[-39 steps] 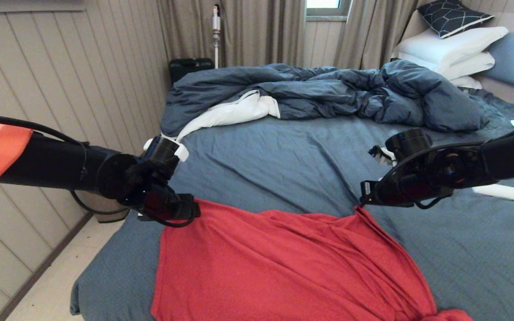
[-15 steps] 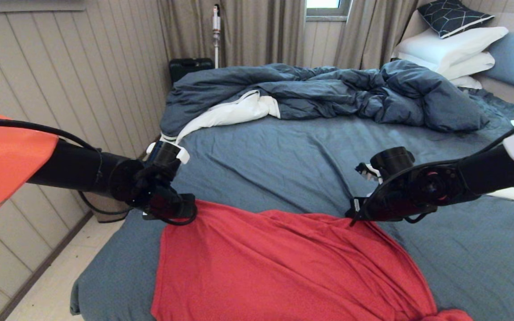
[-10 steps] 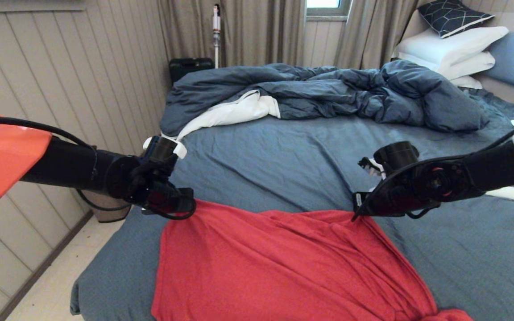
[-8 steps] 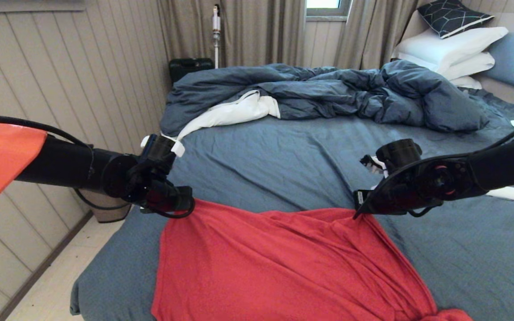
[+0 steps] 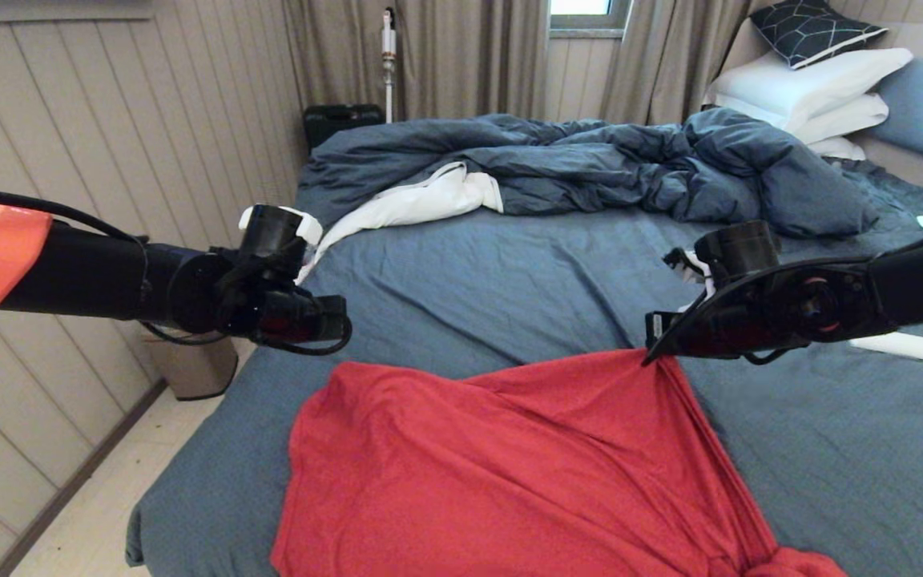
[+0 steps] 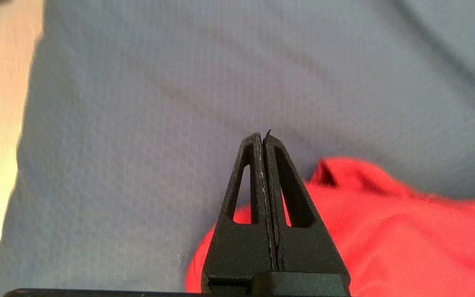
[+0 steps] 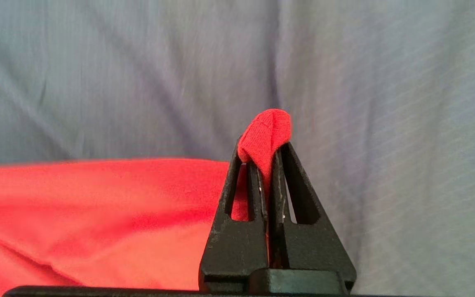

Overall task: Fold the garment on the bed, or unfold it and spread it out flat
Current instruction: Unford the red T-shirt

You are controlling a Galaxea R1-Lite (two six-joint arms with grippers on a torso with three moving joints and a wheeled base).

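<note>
Head view: the bright red thin-knit garment (image 5: 509,473) lies on the near part of the large bed with the slate-blue sheet (image 5: 493,280), its plain side up, wrinkled, with a bunched knot of cloth at the near right edge. The right gripper (image 5: 654,353) sits at the garment's far right corner, and the cloth rises in a peak up to its tip, with folds fanning down from there. The left gripper (image 5: 341,316) hangs above the sheet just beyond the far left corner, apart from the cloth; that corner lies slack and rounded. The rumpled dark blue, white-lined duvet (image 5: 590,172) is heaped across the far side, white pillows (image 5: 814,88) at the far right.

Left wrist view: the left gripper's two black fingers (image 6: 248,173) are pressed together, nothing between them. Only blue sheet shows past the tips; the red cloth (image 6: 386,231) lies below and to one side. The head view alone cannot settle this empty closure.

Right wrist view: the right gripper (image 7: 264,165) is pinching a small fold of red fabric (image 7: 266,136), which bulges out past the fingertips. The rest of the garment spreads away to one side over the sheet. The head view hides the pinched fold itself.
</note>
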